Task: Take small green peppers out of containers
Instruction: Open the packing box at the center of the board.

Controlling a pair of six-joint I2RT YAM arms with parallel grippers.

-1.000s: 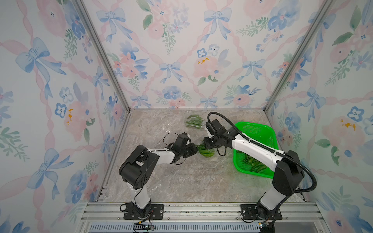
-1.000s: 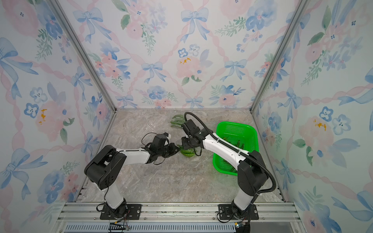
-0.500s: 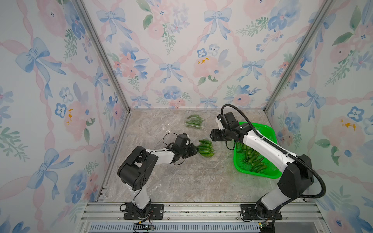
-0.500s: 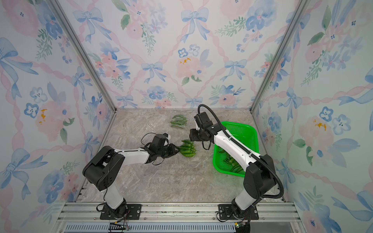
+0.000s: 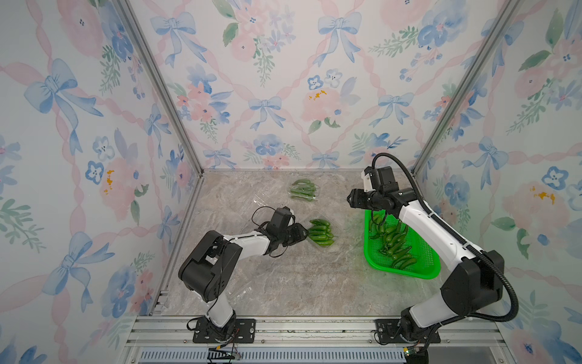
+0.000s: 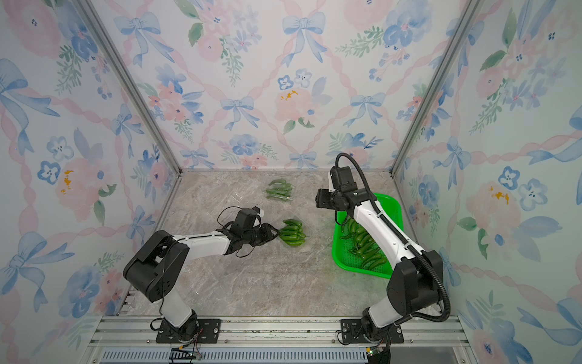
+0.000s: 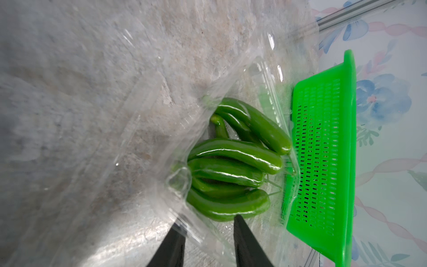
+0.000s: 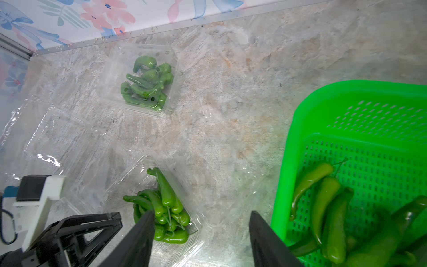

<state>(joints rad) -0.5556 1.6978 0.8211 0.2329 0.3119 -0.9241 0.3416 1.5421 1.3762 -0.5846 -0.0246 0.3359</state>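
Several small green peppers (image 5: 320, 232) (image 6: 293, 232) lie heaped in a clear container (image 7: 265, 76) mid-floor, also seen in the wrist views (image 7: 231, 166) (image 8: 164, 208). My left gripper (image 5: 305, 234) (image 6: 276, 234) (image 7: 208, 222) sits at that container's left end, jaws apart, the thin plastic rim lying between them unpinched. A second container at the back holds more peppers (image 5: 303, 190) (image 6: 278, 190) (image 8: 145, 85). My right gripper (image 5: 349, 200) (image 6: 318, 199) (image 8: 201, 212) hangs open and empty above the floor beside the basket's far left corner.
The green perforated basket (image 5: 367, 252) (image 6: 335, 252) (image 7: 323, 150) (image 8: 323, 97) stands at the right with several peppers (image 5: 393, 242) (image 8: 328, 203) in it. An empty clear container (image 8: 53, 138) lies left of the full ones, near my left arm. Patterned walls close in three sides.
My right gripper has left the middle container, swung back and right to the basket's corner and opened wide. The left gripper's jaws have parted at the container's rim.
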